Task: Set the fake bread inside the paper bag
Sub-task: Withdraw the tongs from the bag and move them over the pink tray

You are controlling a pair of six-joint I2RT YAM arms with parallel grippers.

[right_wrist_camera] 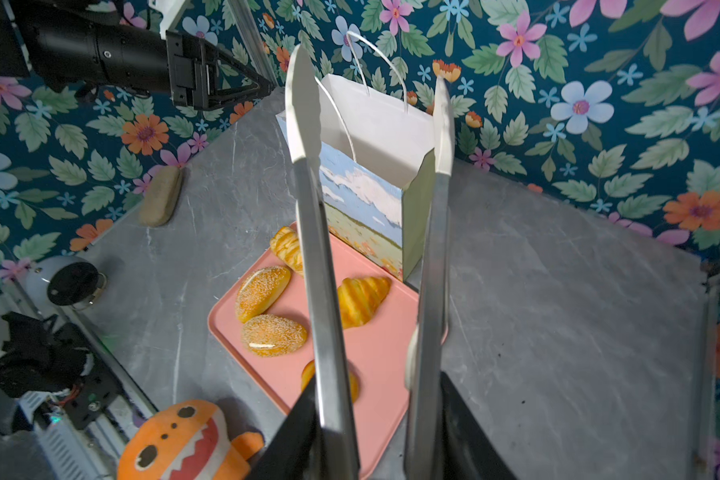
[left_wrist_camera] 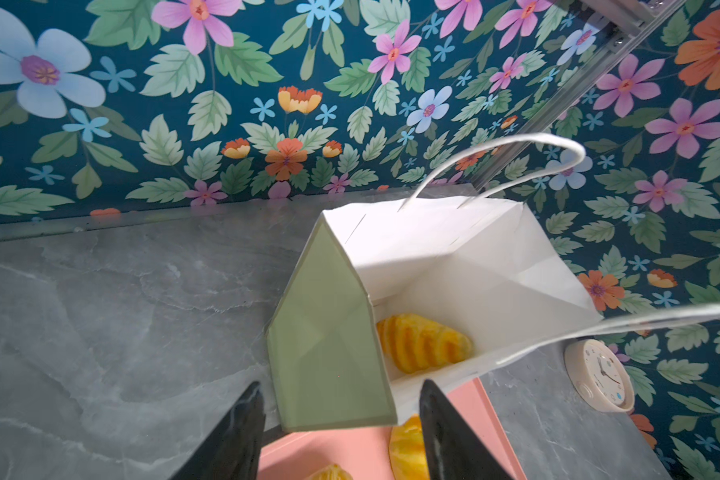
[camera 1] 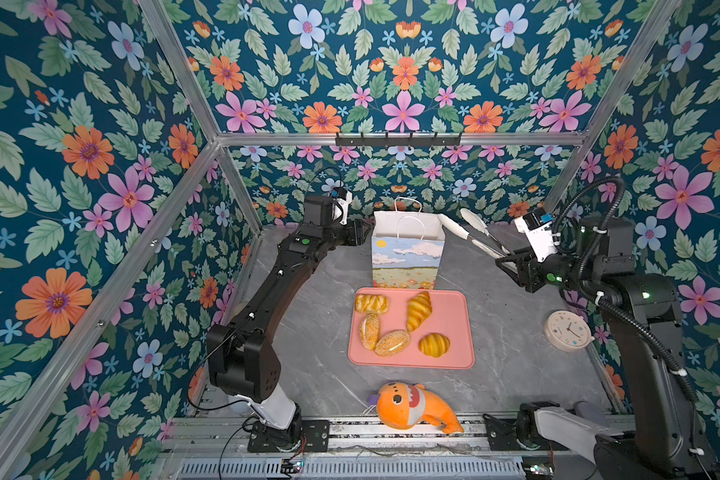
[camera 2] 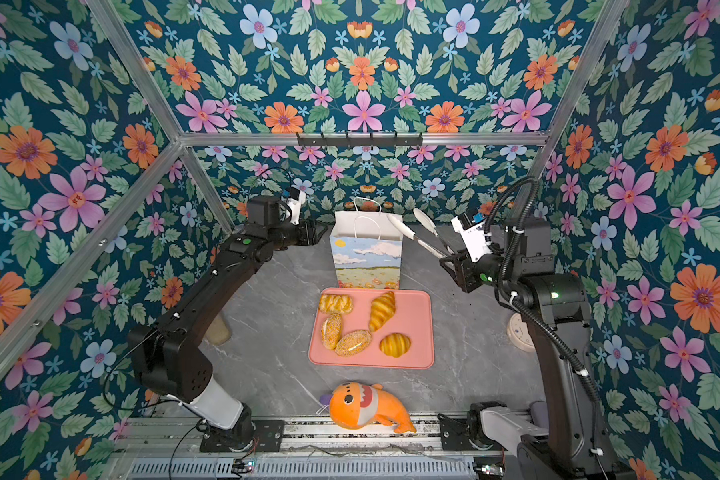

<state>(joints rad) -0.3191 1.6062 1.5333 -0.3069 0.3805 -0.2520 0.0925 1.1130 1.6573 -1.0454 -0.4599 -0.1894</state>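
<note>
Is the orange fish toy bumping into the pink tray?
Apart. Both top views show a strip of bare grey table between the orange fish toy and the pink tray.

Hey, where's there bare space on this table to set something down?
Bare grey table shows between the pink tray and the clock, and again left of the tray, toward the tan block. Crowded: the tray itself with five pieces of fake bread, the paper bag right behind it, and the plush fish at the front.
</note>
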